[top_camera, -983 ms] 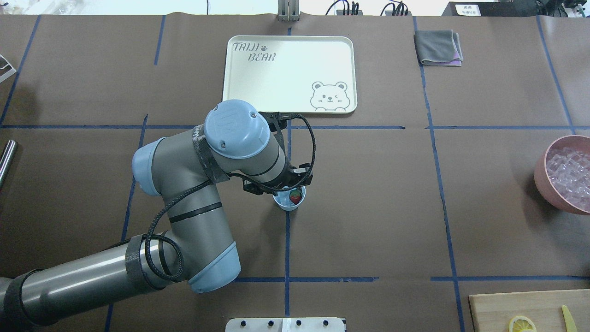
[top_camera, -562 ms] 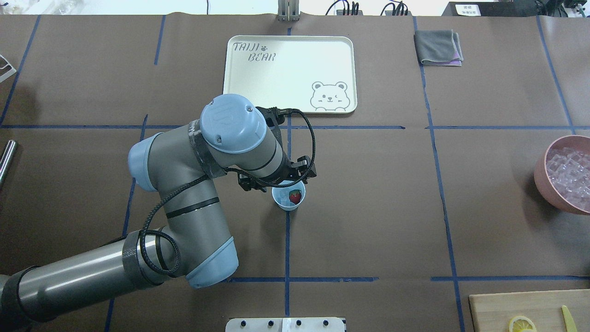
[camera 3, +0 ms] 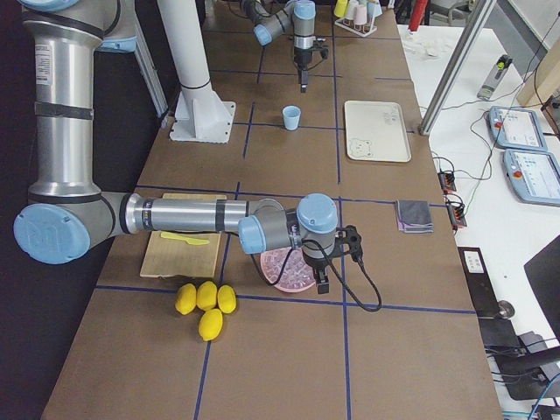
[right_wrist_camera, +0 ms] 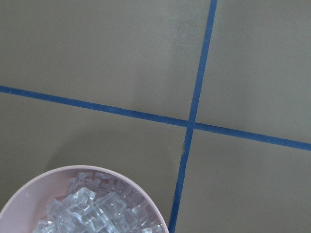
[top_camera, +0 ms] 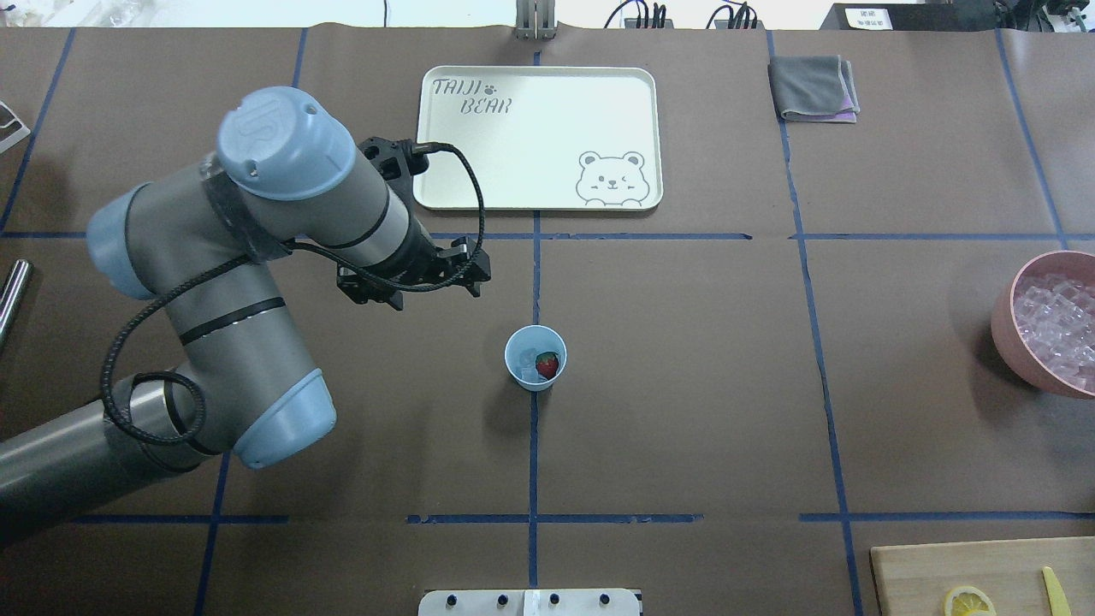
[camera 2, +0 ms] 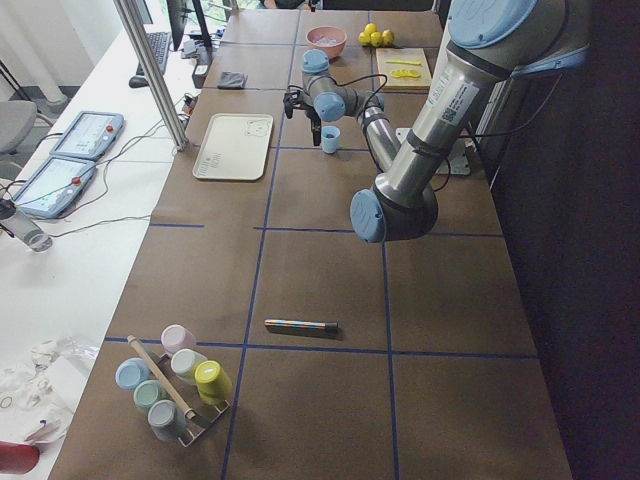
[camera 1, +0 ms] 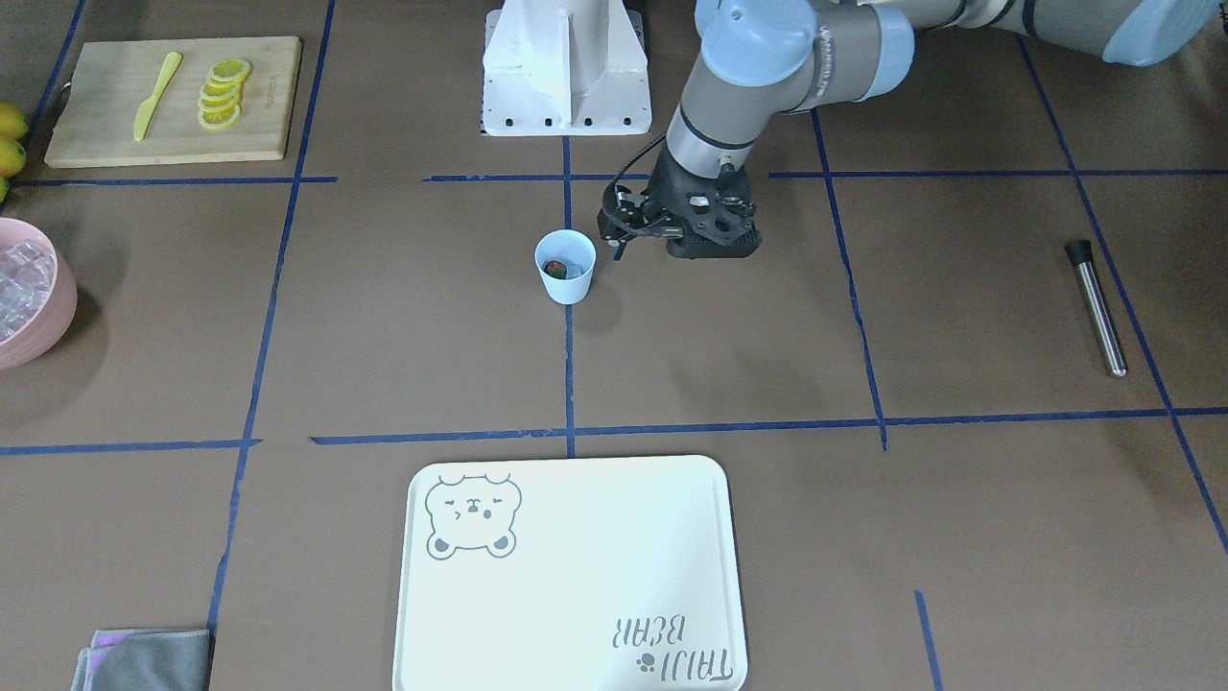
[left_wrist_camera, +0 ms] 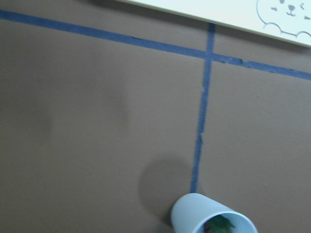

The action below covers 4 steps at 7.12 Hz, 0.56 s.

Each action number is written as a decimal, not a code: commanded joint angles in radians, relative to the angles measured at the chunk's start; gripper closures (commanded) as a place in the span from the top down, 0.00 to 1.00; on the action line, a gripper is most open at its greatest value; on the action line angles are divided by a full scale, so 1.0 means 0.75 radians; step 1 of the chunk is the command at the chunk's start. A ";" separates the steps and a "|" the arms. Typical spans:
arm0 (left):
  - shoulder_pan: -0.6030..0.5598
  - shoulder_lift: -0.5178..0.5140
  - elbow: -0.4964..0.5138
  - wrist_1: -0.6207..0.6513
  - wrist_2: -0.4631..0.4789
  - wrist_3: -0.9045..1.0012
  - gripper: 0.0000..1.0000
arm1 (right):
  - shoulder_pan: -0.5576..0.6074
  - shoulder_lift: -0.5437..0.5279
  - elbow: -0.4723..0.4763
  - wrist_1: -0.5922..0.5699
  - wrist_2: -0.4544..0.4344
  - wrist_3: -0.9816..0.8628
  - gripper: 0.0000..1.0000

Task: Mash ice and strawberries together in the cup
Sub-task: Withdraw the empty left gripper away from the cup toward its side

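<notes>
Overhead exterior view: cup (top_camera: 535, 385) stands mid-counter, holding one strawberry (top_camera: 547, 365) and ice (top_camera: 527, 355). Left tool (top_camera: 477, 275) hangs empty with its jaws apparently parted. Right tool (camera 3: 320, 282) hovers over the pink bowl (top_camera: 1003, 325) at the right edge, open and empty. I judge the steel muddler (top_camera: 12, 295) at the left edge comes next: I would grip it high, hold it upright and press centred so the light cup stays put. A second earlier the left tool sat over the cup's rim; now it is well clear, and the cup is unmoved.
</notes>
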<state>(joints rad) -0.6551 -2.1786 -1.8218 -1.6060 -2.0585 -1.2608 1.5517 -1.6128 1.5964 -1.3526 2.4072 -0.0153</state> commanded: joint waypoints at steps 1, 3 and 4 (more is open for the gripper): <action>-0.077 0.125 -0.074 0.039 -0.017 0.175 1.00 | 0.064 0.011 -0.024 -0.041 0.065 -0.025 0.99; -0.196 0.316 -0.142 0.041 -0.120 0.373 1.00 | 0.097 0.001 0.007 -0.105 0.087 -0.025 0.99; -0.271 0.411 -0.148 0.039 -0.178 0.508 1.00 | 0.089 0.001 0.025 -0.153 0.073 -0.025 0.99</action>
<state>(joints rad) -0.7936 -1.9592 -1.9179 -1.5768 -2.1403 -0.9918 1.6183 -1.6095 1.6001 -1.4334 2.4674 -0.0335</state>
